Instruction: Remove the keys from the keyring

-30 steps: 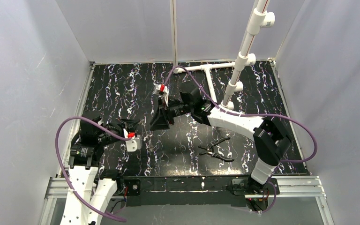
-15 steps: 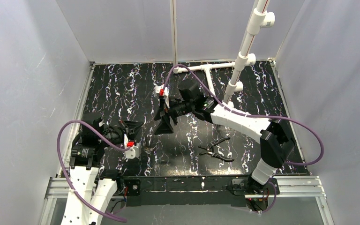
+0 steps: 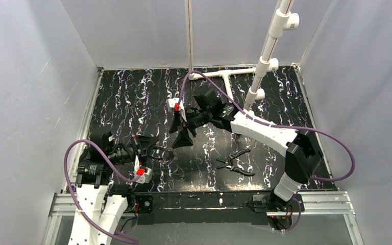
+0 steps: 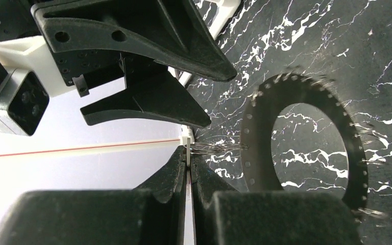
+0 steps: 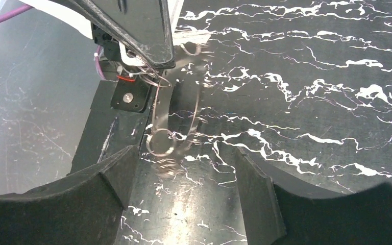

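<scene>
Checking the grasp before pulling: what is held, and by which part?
The left gripper pinches a key at the keyring's rim; the right gripper holds nothing.

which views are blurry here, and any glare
Left wrist: the keyring is smeared along its right rim, while the left end effector, shut on its key, looks sharp. Right wrist: the keyring is ghosted and see-through with blur, and a bright glare patch sits on the table below it. Top external: sharp overall, but the keyring is too small to judge.
</scene>
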You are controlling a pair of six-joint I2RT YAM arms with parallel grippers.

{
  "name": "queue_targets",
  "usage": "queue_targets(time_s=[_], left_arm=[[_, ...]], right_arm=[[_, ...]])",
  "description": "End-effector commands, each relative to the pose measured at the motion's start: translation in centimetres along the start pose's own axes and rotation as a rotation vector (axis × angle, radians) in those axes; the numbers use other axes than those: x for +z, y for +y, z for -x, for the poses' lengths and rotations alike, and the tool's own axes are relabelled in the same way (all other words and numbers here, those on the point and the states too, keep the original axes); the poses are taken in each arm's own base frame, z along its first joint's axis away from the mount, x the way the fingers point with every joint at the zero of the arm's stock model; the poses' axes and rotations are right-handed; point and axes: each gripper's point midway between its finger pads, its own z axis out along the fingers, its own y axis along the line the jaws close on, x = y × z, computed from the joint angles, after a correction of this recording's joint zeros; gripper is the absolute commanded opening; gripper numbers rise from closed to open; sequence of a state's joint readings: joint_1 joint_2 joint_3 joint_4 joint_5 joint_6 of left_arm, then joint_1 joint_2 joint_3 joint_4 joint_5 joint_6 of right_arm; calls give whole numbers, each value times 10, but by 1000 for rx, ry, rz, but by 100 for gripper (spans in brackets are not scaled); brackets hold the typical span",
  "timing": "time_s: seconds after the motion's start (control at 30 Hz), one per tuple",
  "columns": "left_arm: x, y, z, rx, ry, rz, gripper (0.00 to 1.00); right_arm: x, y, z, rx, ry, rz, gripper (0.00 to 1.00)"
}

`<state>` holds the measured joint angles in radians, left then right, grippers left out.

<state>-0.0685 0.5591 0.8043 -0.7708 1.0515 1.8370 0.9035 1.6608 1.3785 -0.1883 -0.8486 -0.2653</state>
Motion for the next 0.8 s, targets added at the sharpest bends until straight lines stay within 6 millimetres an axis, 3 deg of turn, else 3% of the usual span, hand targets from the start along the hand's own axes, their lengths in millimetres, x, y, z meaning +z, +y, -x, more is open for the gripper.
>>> queue_targets(time_s=[0.0,0.4,0.67,0.77], left_arm=[[1,-4,16,81,-69,1,0],[5,-14,27,263,-122,8,0],[3,-10,32,266,-131,17,0],[3,-9,34,274,-142,24,0]], right_arm=[[-13,16,35,-119,-58,43,76],[3,38,47,-141,-90,151,60],[20,64,37,-140,-59,233,57],[25,66,31,-142,-48,240,56]])
